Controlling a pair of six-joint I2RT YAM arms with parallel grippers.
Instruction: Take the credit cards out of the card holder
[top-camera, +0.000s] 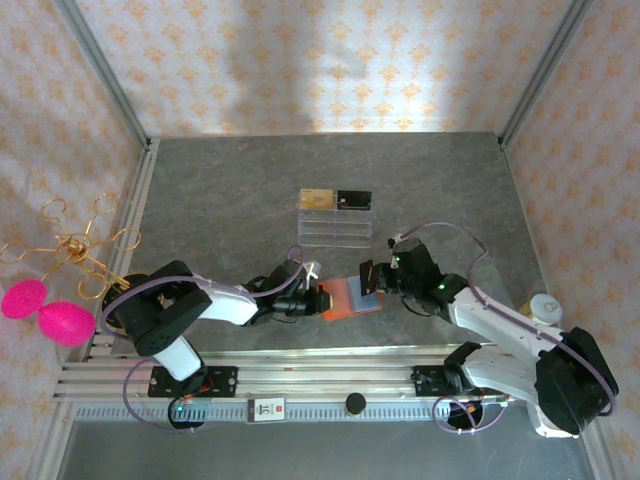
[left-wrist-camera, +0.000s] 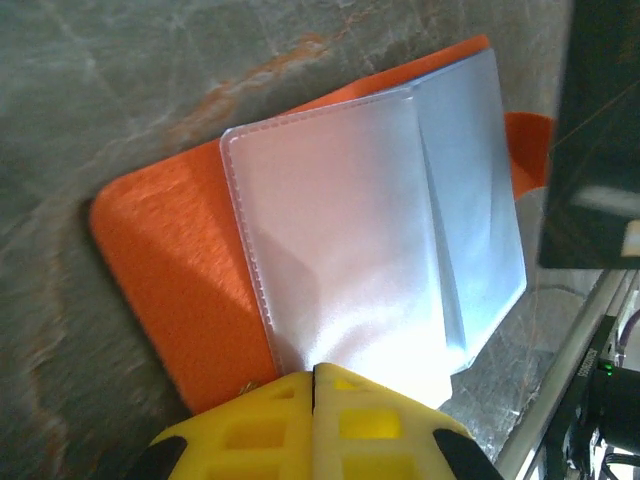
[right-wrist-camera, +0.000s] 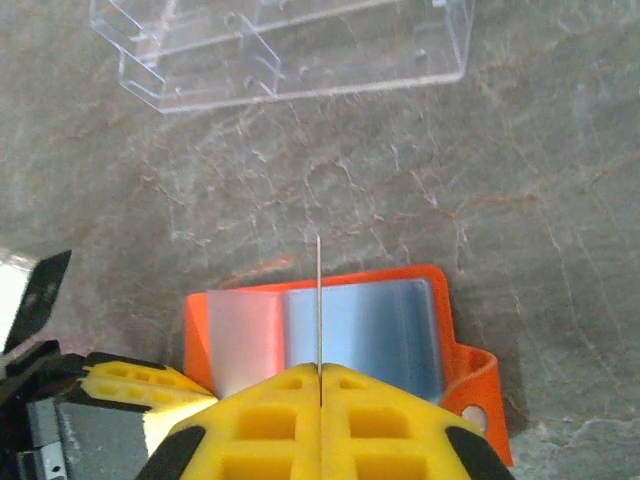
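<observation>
Left arm anchors the open card holder, right arm pinches a card above it.

Your left gripper (left-wrist-camera: 314, 390) is closed flat on the near edge of the orange card holder (left-wrist-camera: 150, 250). The holder's frosted sleeve (left-wrist-camera: 340, 230) runs in between the yellow pads, and I read this as an anchor, so the wallet cannot slide on the table (top-camera: 220, 200) while a card is drawn. Your right gripper (right-wrist-camera: 320, 380) is pinched tight on a thin dark card (right-wrist-camera: 318, 300), seen edge-on as a hairline standing upright over the holder's blue-grey inside. Its face is hard to read, so I take it for a card rather than a loose sleeve. The holder lies open between the two arms. Just beyond it the clear rack (top-camera: 335, 232) carries a gold card (top-camera: 316, 198) and a black card (top-camera: 354, 199) side by side — probably where this one belongs.
</observation>
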